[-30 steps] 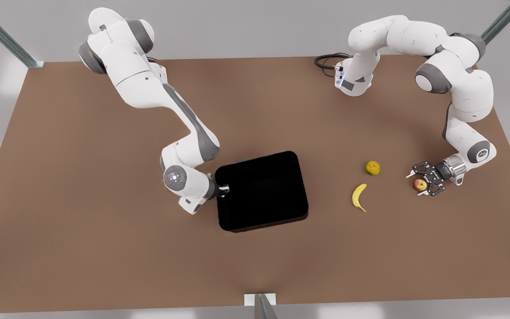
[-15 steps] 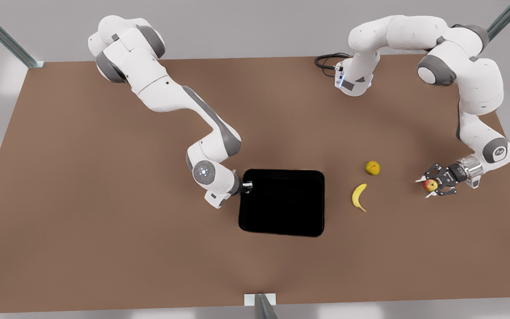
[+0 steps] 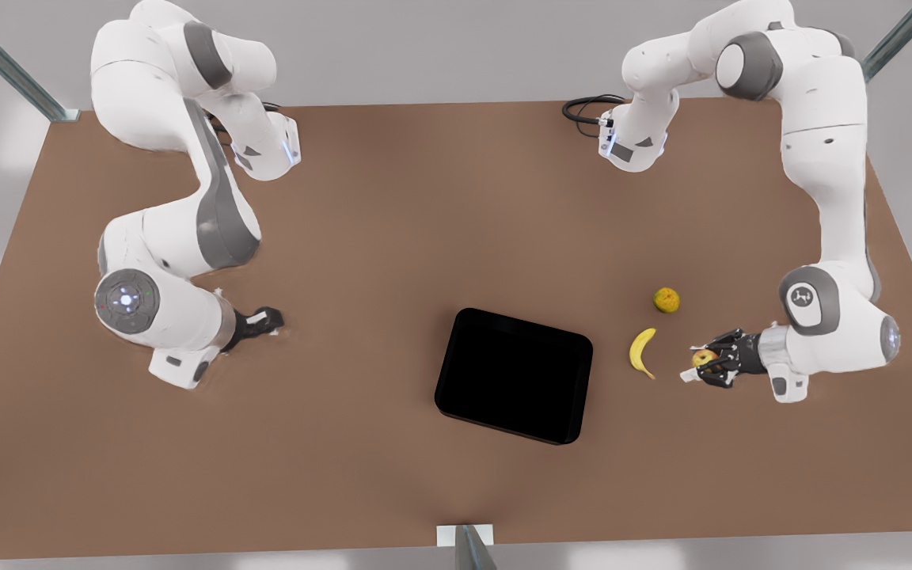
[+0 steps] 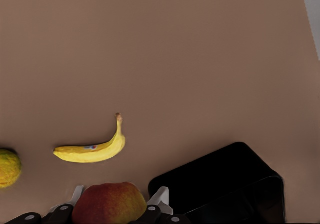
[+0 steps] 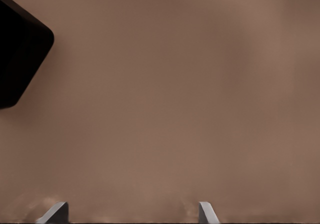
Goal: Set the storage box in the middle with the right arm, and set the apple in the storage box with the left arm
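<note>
While the glossy black rectangular storage box [image 3: 514,375] sits slightly askew at about 6 o'clock of the brown tabletop's [image 3: 424,198] centre in the front view, nothing touches it. Left gripper [image 3: 701,361] at roughly 3 o'clock of the box, past the curved yellow banana [image 3: 642,352]; jaws clamped on the small round red apple with a yellowish patch [image 3: 704,358], one white fingertip on each side of it in the left wrist view [image 4: 109,203]. Apple held near the banana, well apart from the box. Round yellow-green fruit [image 3: 666,299] lies at 12 o'clock of the banana, apart from it. Same view also shows the banana [image 4: 92,149], yellow-green fruit [image 4: 9,168] and box corner [image 4: 225,184].

Right gripper [image 3: 264,321] high over bare tabletop, well off at 9 o'clock of the box. Jaws spread wide, holding nothing; two white fingertips [image 5: 54,213] with tabletop between them in the right wrist view, box corner [image 5: 20,59] farther off.
</note>
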